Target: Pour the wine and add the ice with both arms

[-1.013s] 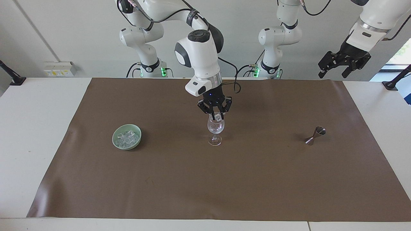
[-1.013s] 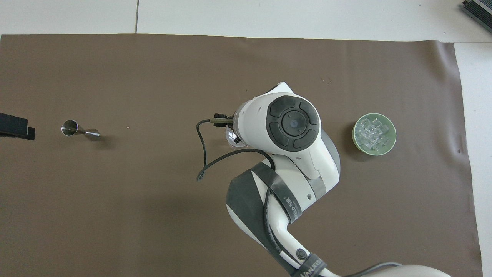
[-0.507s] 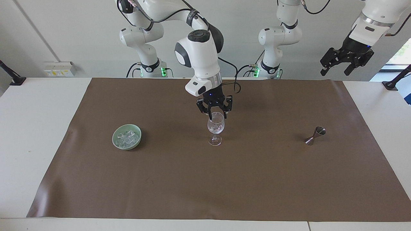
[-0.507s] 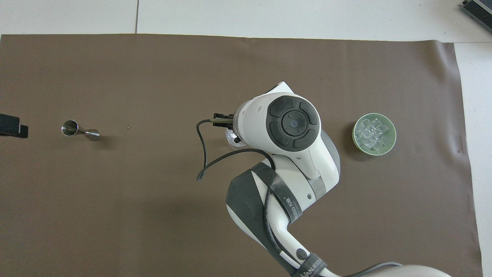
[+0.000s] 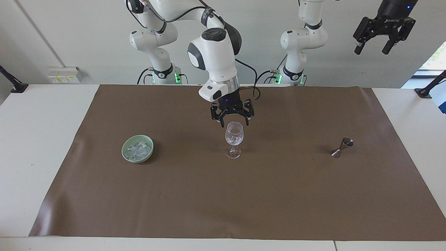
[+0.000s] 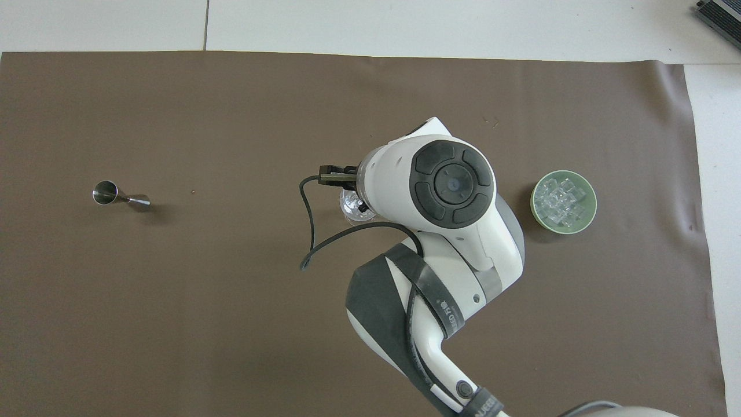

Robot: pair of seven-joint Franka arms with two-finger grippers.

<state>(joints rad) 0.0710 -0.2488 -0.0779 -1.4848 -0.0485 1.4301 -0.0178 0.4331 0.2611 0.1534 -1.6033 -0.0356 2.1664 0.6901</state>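
A clear wine glass (image 5: 234, 138) stands upright mid-mat with ice (image 5: 233, 139) in its bowl. In the overhead view only part of the glass (image 6: 349, 212) shows past the right arm. My right gripper (image 5: 233, 123) hangs open and empty just above the glass's rim, not touching it; in the overhead view its own wrist hides it. A pale green bowl (image 5: 137, 149) of ice cubes (image 5: 139, 150) sits toward the right arm's end of the table, also in the overhead view (image 6: 563, 201). My left gripper (image 5: 370, 51) waits open and empty, raised high over the left arm's end of the table.
A steel jigger (image 5: 342, 147) stands upright toward the left arm's end, also in the overhead view (image 6: 118, 196). A brown mat (image 5: 223, 195) covers most of the white table. A black cable (image 6: 310, 231) loops from the right wrist.
My right gripper has opened wider and lifted from inside the glass's rim to just above it. My left gripper has risen higher and left the overhead view.
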